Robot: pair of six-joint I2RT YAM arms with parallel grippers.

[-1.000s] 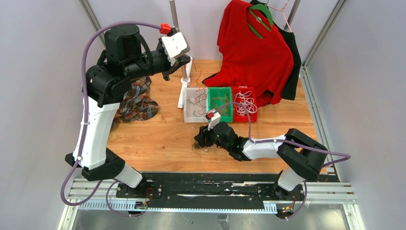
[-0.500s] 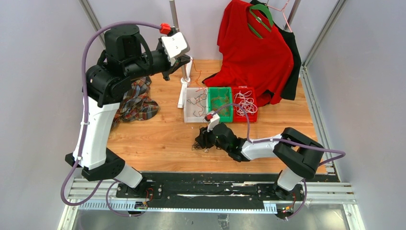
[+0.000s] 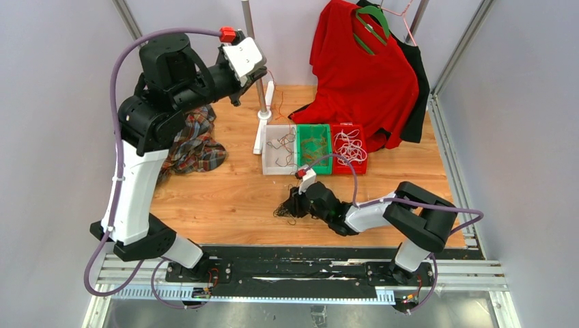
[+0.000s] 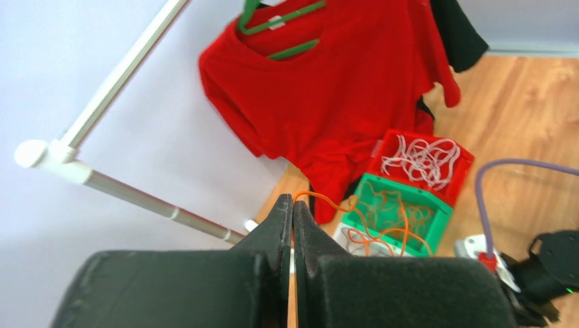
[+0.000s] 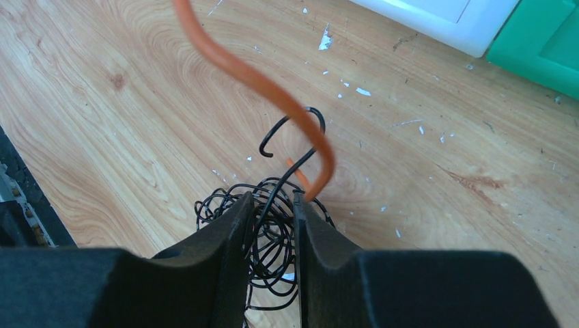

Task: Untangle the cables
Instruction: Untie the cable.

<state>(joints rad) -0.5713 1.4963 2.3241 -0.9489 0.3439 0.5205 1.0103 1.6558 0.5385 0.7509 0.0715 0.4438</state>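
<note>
On the near side of the tabletop [image 3: 225, 191], the right tool [image 5: 272, 205] is straddling the black cable tangle [image 5: 273, 266], its jaws standing narrowly apart with strands between them, so that knot is looking unsorted. Beyond, white cables [image 3: 349, 147] are lying in the red bin [image 3: 348, 171] and brownish ones in the green bin [image 3: 314, 171]. Farthest, the raised left tool [image 4: 292, 205] is pinching an orange cable [image 4: 321, 198] that is trailing down toward the bins.
</note>
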